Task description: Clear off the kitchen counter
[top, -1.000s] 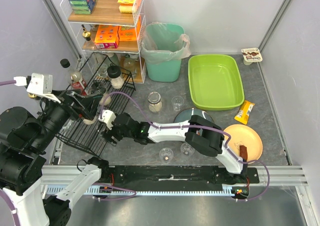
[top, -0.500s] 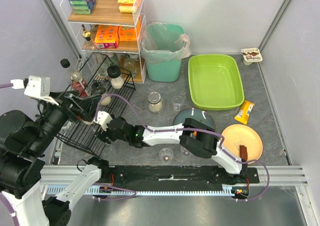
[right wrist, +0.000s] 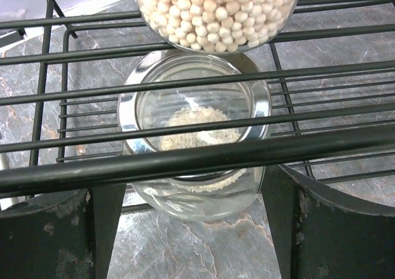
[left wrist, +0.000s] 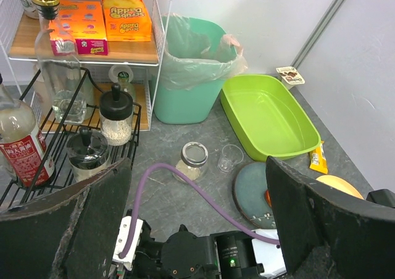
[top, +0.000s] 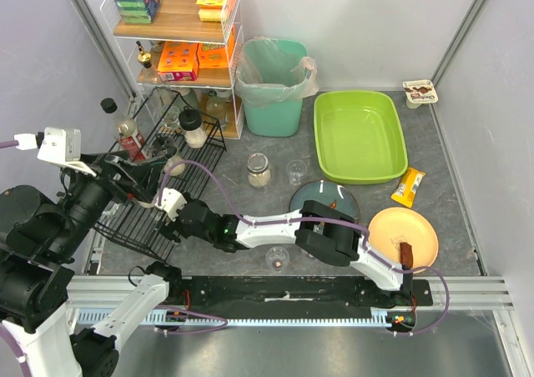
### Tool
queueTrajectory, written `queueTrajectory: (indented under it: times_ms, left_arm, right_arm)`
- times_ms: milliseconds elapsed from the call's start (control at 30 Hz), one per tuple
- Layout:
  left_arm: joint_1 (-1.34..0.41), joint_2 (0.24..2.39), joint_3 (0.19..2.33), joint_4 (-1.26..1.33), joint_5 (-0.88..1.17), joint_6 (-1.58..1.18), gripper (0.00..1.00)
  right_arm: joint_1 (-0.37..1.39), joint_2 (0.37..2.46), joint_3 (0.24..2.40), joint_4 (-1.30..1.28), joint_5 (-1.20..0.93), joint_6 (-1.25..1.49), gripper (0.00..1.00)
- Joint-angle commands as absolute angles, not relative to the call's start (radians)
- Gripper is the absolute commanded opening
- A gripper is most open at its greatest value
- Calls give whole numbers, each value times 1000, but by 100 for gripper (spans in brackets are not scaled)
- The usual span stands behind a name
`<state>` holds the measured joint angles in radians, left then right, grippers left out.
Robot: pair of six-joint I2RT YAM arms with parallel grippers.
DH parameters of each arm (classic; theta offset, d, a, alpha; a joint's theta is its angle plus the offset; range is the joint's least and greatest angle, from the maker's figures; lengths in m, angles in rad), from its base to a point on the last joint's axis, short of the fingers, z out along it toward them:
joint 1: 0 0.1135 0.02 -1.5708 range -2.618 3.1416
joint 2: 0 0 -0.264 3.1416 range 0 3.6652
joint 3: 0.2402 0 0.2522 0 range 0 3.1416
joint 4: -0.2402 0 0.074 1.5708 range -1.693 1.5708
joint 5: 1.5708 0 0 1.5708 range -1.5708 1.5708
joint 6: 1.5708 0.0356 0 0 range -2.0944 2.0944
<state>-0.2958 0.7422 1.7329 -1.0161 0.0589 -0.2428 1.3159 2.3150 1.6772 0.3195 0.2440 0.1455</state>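
The kitchen counter (top: 434,143) is dark grey and mottled. My right arm stretches left across it, and my right gripper (top: 156,202) is inside the black wire rack (top: 133,227). In the right wrist view a glass jar of pale powder (right wrist: 196,144) stands between its open fingers (right wrist: 58,233), behind a rack bar, with the fingers close beside its walls. A jar of white beads (right wrist: 216,13) sits just beyond. My left gripper (top: 138,181) hovers over the rack, open wide and holding nothing (left wrist: 197,223).
On the counter are a lidded jar (top: 259,170), a clear cup (top: 295,172), a blue-grey plate (top: 325,198), two small glasses (top: 277,258), an orange plate (top: 409,231), a yellow packet (top: 408,187) and a pudding cup (top: 420,92). A lime-green tub (top: 359,135), a teal bin (top: 274,85) and a white shelf (top: 179,27) stand behind.
My right arm has reached further left, carrying its gripper deeper into the wire rack. The left arm has drifted slightly left.
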Motion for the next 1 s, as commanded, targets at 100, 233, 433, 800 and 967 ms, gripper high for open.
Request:
queueTrajectory:
  times_ms: [100,233,433,800,967]
  left_arm:
    - [-291,738,1753,-1008,49,-201,94]
    - [-293,738,1753,-1008,49,-198,94]
    - [-291,736,1752,-1008,44,-196,94]
    - [-293,744,1750,-1008,43,-192,94]
    - [-293,742,1746,-1006,41,-193,94]
  right_arm:
    - [1316,2359,1704,367,256,181,89]
    - [1302,2361,1700,376,245,210,90]
    - [1286,2385,1715,400,222,262,91]
    - [1269,2388,1683,457,245,311,98]
    - [1270,2368,1652,482,250,302,98]
